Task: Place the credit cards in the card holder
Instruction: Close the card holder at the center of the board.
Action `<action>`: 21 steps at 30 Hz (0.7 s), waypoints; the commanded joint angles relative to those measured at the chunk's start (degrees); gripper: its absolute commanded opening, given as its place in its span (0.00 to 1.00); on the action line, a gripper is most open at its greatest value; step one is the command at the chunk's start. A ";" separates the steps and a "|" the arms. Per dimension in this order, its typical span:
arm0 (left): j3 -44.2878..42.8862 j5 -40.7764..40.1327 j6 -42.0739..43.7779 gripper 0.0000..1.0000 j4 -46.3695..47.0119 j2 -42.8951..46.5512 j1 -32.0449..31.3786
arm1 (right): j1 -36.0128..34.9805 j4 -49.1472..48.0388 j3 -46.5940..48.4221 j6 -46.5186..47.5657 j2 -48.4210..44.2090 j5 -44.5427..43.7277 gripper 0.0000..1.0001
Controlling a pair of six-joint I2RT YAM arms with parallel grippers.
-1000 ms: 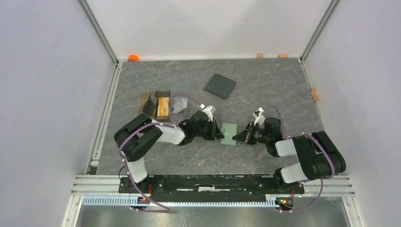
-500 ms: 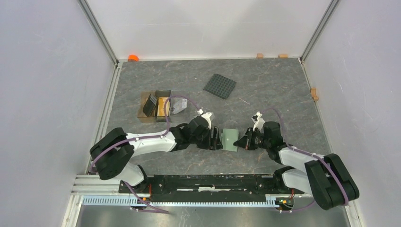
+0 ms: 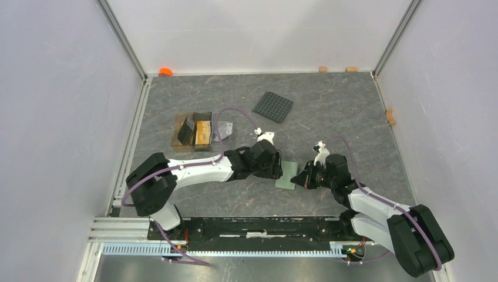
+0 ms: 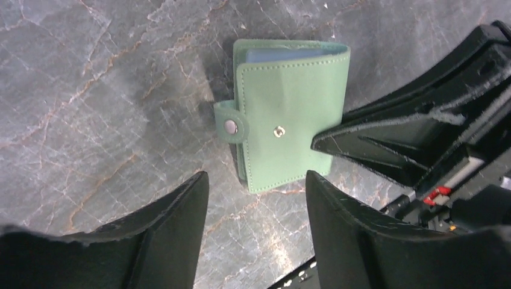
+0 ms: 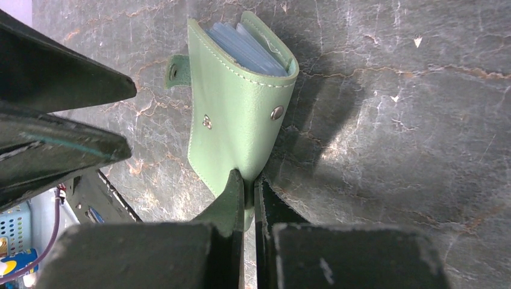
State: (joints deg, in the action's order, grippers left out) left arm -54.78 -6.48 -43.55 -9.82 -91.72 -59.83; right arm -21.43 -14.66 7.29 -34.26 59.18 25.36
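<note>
left arm stretched low to mid-scene, left gripper (image 4: 255, 180) jaws wide over card holder (image 4: 289, 114) | right gripper (image 5: 249, 180) pinched on its right edge | holder closed, flat on table (image 3: 352, 106) | versus a second ago: left jaws had opened, holder sat nearer

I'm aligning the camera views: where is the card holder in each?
Top external: card holder mid-table, between left gripper and right gripper.
Left wrist: card holder upper centre.
Right wrist: card holder upper centre-left.
Shared landmark: right gripper, shut on its edge.
</note>
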 commanded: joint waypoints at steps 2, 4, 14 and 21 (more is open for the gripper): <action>-5.51 -4.85 2.10 0.58 -2.30 -4.31 -0.36 | -0.35 6.69 -2.25 3.28 0.54 -5.75 0.00; -6.69 -5.08 2.50 0.51 -2.27 -5.79 -0.33 | -0.37 6.40 -2.62 3.25 0.67 -5.75 0.00; -11.14 -7.38 3.99 0.35 -4.89 -9.85 -0.37 | -0.43 5.95 -2.64 3.60 1.47 -5.59 0.00; -11.70 -8.35 4.09 0.20 -5.86 -10.50 -0.37 | -0.50 5.89 -2.54 3.82 2.00 -5.62 0.00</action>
State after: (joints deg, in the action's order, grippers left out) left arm -64.14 -12.12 -41.10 -14.94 -101.75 -59.88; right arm -21.65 -15.64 6.83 -34.26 59.64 24.97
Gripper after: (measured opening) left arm 0.223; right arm 0.031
